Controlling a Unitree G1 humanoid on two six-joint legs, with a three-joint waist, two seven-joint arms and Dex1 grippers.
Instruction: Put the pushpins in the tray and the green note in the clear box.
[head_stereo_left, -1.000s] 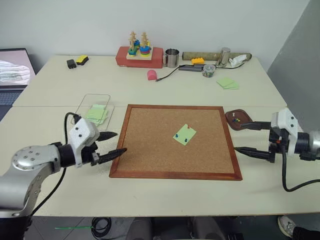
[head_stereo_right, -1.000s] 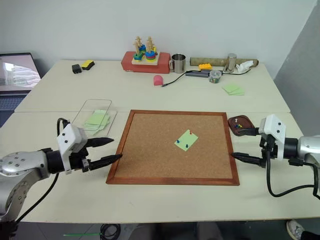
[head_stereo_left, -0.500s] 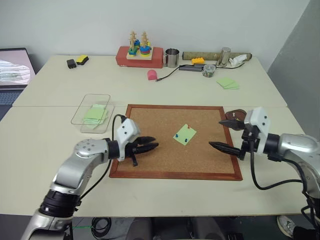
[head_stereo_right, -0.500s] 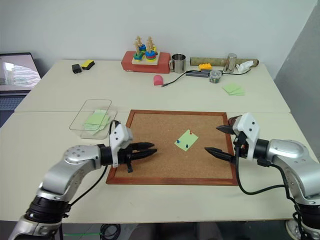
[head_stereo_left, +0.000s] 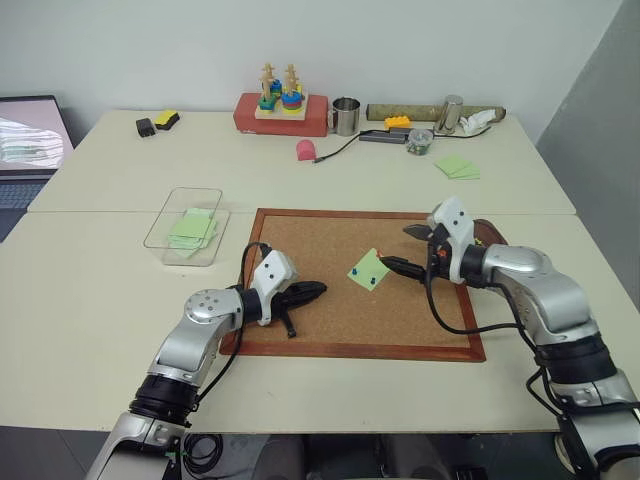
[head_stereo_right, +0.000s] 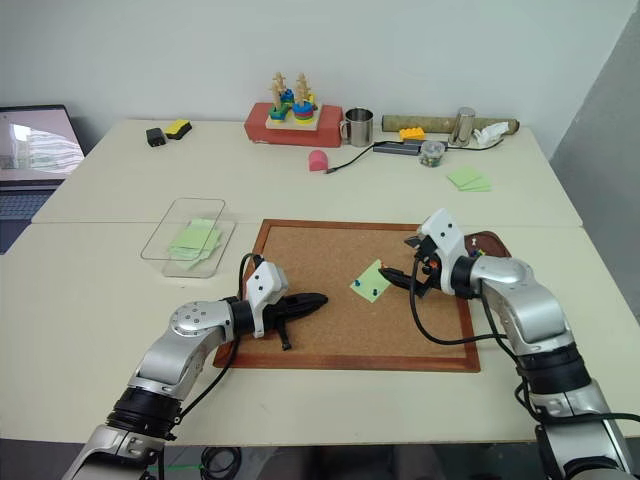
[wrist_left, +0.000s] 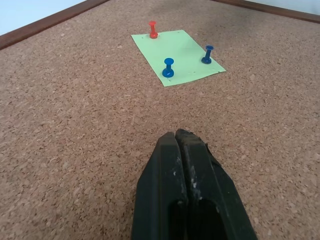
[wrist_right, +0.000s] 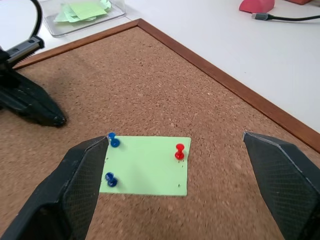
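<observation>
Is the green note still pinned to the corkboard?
Pinned. Green note lies flat on the corkboard with a red pushpin and two blue pushpins standing in it.

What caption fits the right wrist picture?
Open right gripper over green note pinned by three pushpins on corkboard.

Green note (head_stereo_left: 368, 270) w/ pushpins (wrist_left: 168, 67) is lying mid corkboard (head_stereo_left: 300, 240); clear box (head_stereo_left: 186, 220) is sitting left of board, tray (head_stereo_left: 494, 237) at its right edge.
</observation>
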